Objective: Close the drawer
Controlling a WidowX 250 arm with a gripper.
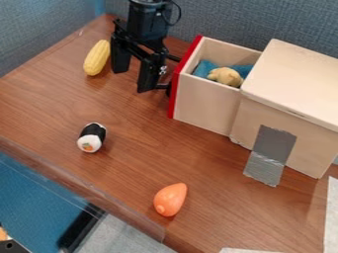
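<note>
The black gripper (133,81) hangs at the upper left of centre in the camera view, just in front of the drawer's red face, with its 2 fingers spread apart and nothing between them, so it is released. Its nearer finger is close beside the dark handle on that face; whether they touch, I cannot tell.

The drawer (206,106) is in the upper middle of the view, pulled well out of a pale wooden box (297,81) that occupies the right side. It is open at the top and holds 2 things: a blue cloth (205,67) and, resting on the cloth near the box end, a small, lumpy beige toy (226,76). The inside of the box is hidden under its flat top.

The drawer's red front faces left and slightly up in the view, towards the gripper. Its long axis, along the way it slides, runs from the box at lower right to the red front at upper left, at a shallow slant.

1 strip of silver tape (272,143) runs down the box's near side onto the brown wooden table (125,183). Also on the table are 3 toy foods: yellow corn (97,58) left of the gripper, a black-and-white sushi roll (92,137) at left, and an orange, teardrop-shaped piece (170,199) at the lower middle.
</note>
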